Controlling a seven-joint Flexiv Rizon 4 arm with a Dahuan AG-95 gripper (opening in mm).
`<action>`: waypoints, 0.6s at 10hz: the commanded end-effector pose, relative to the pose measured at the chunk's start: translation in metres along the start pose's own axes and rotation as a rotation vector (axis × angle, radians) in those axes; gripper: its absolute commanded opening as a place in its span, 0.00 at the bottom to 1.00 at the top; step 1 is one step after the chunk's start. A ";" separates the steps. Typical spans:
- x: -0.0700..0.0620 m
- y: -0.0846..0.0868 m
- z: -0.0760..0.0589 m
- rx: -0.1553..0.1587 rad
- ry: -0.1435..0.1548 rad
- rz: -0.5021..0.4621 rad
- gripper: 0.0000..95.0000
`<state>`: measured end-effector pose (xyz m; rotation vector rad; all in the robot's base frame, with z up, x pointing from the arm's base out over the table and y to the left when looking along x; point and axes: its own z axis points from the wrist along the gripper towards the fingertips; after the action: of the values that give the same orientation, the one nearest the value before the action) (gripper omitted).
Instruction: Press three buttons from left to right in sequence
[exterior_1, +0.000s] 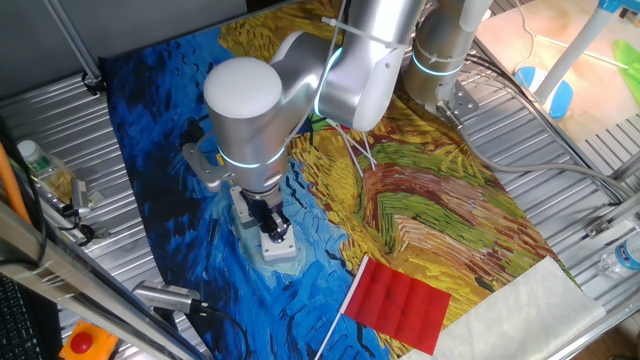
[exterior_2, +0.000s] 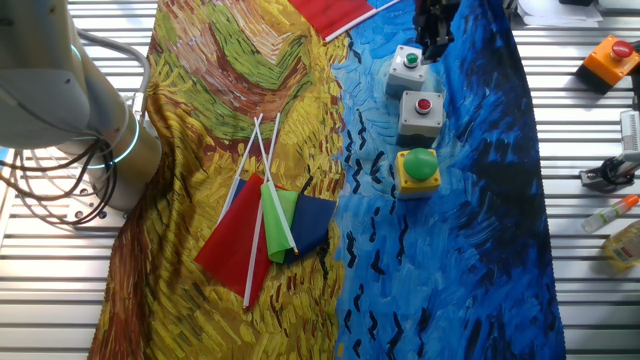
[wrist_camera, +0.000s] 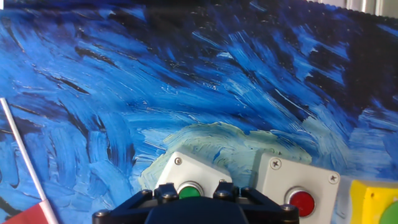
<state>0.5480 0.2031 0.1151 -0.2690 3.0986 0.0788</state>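
Note:
Three button boxes stand in a row on the blue part of the painted cloth. In the other fixed view they are the yellow box with the green dome (exterior_2: 418, 167), the grey box with the red button (exterior_2: 422, 108) and the grey box with the small green button (exterior_2: 407, 66). My gripper (exterior_2: 434, 28) hangs right at the small green button's box, also seen under it in one fixed view (exterior_1: 279, 246). The hand view shows the small green button (wrist_camera: 189, 190) just beyond the gripper body (wrist_camera: 193, 211), with the red button (wrist_camera: 301, 203) and the yellow box (wrist_camera: 372, 198) to its right. The fingertips do not show clearly.
A red flag (exterior_1: 400, 303) lies near the gripper, and its stick (wrist_camera: 25, 155) shows in the hand view. A bundle of small flags (exterior_2: 265, 225) lies on the yellow part of the cloth. An orange box with a red button (exterior_2: 612, 58) and bottles (exterior_2: 612, 214) sit on the metal table beside the cloth.

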 end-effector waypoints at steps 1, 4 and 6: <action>0.001 0.000 -0.001 0.000 -0.002 0.002 0.40; 0.003 0.002 0.000 -0.008 -0.002 0.005 0.40; 0.008 0.011 0.004 -0.010 -0.006 0.017 0.40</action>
<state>0.5368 0.2165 0.1106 -0.2375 3.0973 0.0955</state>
